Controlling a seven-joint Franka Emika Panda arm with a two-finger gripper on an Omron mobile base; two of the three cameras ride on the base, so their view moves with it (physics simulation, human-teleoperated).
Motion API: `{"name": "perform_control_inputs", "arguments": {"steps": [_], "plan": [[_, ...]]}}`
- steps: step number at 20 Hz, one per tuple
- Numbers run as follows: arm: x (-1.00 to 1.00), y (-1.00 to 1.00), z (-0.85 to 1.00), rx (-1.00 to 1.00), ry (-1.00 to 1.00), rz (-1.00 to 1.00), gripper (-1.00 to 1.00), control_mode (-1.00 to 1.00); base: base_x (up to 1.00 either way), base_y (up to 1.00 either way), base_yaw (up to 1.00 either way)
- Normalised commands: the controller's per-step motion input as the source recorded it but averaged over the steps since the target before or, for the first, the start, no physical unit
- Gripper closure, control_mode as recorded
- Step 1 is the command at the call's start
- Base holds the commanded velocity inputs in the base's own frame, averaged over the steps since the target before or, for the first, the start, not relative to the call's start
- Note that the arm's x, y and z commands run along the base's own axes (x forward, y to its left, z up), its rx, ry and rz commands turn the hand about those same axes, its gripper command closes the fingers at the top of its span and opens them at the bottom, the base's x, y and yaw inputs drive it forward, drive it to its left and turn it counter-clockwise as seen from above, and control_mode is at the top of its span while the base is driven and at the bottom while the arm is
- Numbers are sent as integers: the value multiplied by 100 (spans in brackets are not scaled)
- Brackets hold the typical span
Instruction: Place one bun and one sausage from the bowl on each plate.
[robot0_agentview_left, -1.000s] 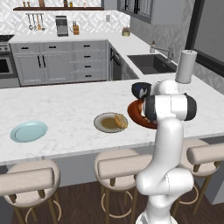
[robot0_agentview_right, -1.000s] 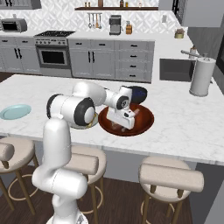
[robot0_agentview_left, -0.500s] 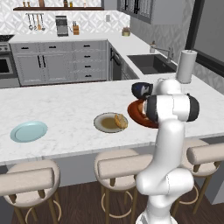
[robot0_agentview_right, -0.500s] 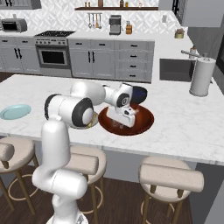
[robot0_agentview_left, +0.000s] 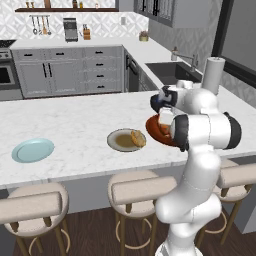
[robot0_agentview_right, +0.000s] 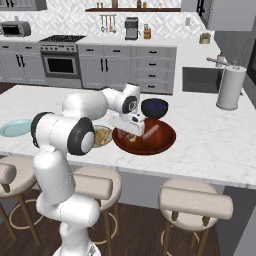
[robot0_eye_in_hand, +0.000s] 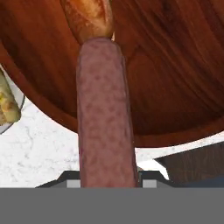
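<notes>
My gripper (robot0_agentview_right: 131, 131) hangs low over the left part of the reddish-brown bowl (robot0_agentview_right: 162, 144), shut on a sausage (robot0_eye_in_hand: 105, 113) that runs lengthwise between its jaws. A bun (robot0_eye_in_hand: 87, 17) lies in the bowl (robot0_eye_in_hand: 175, 65) just past the sausage's far end. Another sausage (robot0_agentview_right: 151, 132) lies in the bowl to the right of the hand. Left of the bowl (robot0_agentview_left: 154, 131), the beige plate (robot0_agentview_left: 119, 141) has a bun (robot0_agentview_left: 137, 137) on it. The pale blue plate (robot0_agentview_left: 33, 150) sits bare at the far left of the counter. From the left base, the gripper (robot0_agentview_left: 164, 120) is partly hidden by my arm.
A dark blue bowl (robot0_agentview_right: 154, 107) stands just behind the reddish-brown one. A paper towel roll (robot0_agentview_right: 230, 87) stands at the right near the sink (robot0_agentview_left: 172, 72). Stools (robot0_agentview_right: 192, 200) line the counter's near edge.
The jaws have shut on the sausage in the bowl. The arm has moved.
</notes>
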Motion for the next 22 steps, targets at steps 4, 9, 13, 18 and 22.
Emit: {"name": "perform_control_inputs", "arguments": {"steps": [4, 9, 13, 18, 22], "plan": [[0, 72, 85, 2, 0, 19, 100, -100, 0, 0, 0], [0, 77, 63, 2, -7, 21, 100, -100, 0, 0, 0], [25, 97, 3, 1, 0, 26, 100, -100, 0, 0, 0], [35, 81, -18, 0, 0, 16, 100, -100, 0, 0, 0], [46, 67, -4, 0, 3, 10, 100, -100, 0, 0, 0]]}}
